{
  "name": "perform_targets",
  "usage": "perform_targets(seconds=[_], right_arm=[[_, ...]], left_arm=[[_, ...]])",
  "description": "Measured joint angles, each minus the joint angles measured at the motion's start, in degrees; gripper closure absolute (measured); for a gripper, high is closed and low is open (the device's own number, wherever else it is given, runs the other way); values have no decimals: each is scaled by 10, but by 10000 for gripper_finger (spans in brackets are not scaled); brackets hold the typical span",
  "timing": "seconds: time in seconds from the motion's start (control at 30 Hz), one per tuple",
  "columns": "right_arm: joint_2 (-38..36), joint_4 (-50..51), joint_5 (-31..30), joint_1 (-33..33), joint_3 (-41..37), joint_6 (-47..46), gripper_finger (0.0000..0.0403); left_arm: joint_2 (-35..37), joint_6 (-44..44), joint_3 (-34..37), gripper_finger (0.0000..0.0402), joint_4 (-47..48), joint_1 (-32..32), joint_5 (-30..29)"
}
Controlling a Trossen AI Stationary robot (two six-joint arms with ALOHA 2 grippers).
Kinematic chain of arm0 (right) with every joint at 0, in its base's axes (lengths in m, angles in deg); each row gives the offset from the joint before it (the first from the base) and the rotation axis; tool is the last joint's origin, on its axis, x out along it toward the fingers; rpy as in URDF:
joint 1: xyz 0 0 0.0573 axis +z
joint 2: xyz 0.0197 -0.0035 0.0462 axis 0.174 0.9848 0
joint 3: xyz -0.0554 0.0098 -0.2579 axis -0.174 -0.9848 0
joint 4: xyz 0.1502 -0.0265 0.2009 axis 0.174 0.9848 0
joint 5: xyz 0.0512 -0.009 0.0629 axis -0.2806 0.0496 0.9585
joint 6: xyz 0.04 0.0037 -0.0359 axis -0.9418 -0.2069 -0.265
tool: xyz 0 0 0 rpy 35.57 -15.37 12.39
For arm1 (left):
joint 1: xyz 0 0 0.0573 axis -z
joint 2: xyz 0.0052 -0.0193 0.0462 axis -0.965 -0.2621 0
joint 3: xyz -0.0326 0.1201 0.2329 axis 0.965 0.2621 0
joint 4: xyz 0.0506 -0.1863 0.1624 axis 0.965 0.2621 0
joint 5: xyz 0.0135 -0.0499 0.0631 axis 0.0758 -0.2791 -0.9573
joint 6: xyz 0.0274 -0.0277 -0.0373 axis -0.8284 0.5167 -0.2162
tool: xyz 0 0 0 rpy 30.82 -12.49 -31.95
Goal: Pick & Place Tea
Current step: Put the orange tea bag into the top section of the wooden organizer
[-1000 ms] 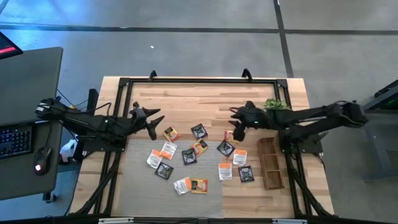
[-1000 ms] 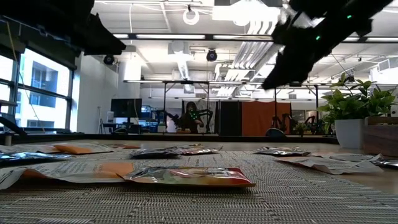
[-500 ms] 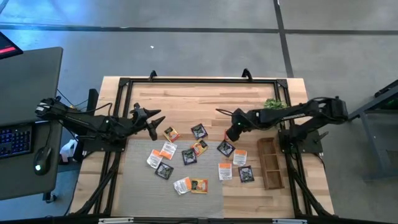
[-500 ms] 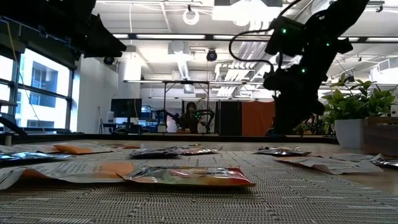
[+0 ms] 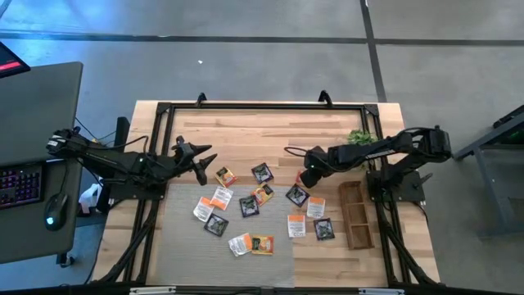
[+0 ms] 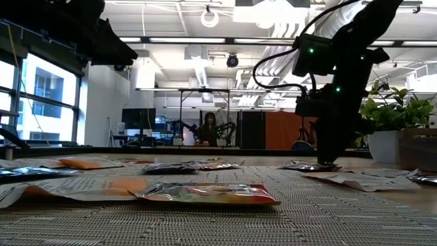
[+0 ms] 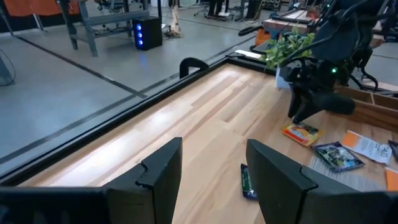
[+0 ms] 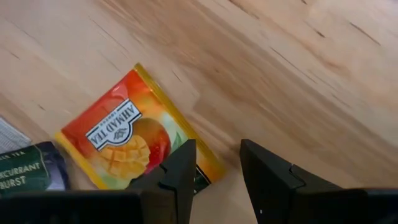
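Right wrist view: my two dark fingers (image 8: 214, 177) are standing apart with nothing between them, hanging low over the pale wooden table (image 8: 298, 68). One edge of a small flat orange-yellow tea sachet with a mango picture (image 8: 134, 140) is lying just at the gap between them, but whether the tips are touching it I cannot tell. A dark sachet (image 8: 28, 171) is lying just beside it.

From above, my right fingers (image 5: 307, 174) are pointing down at the table near the small green potted plant (image 5: 362, 138), at the edge of the scattered tea. About a dozen small square sachets (image 5: 260, 173), white-and-orange, black and orange-yellow, are lying spread over the grey woven mat (image 5: 176, 246) and the bare wood beside it. The narrow brown wooden tray with compartments (image 5: 355, 215) is sitting to the side of them, and I cannot see any sachet in it.

My left fingers (image 5: 199, 158) are hovering spread and empty above the table, off the mat's corner and apart from the nearest sachet. In the left wrist view they (image 7: 211, 174) are pointing across the wood toward my other arm.

In the low view, my right arm (image 6: 341, 82) is reaching down to the tabletop among the flat sachets.
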Motion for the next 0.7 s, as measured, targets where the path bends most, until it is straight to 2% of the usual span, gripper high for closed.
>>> perform_targets(seconds=[0.13,0.3,0.4,0.57,0.7], right_arm=[[2,-2,14,0,1,-7,279],[3,0,1,0,1,1,283],[6,0,-5,0,1,34,309],[7,-27,-1,0,-1,115,387],[8,-39,1,1,0,181,389]], left_arm=[[0,11,0,225,13,0,0],[0,19,0,225,13,0,0],[0,19,0,225,13,0,0],[0,19,0,225,13,0,0],[0,19,0,225,13,0,-2]])
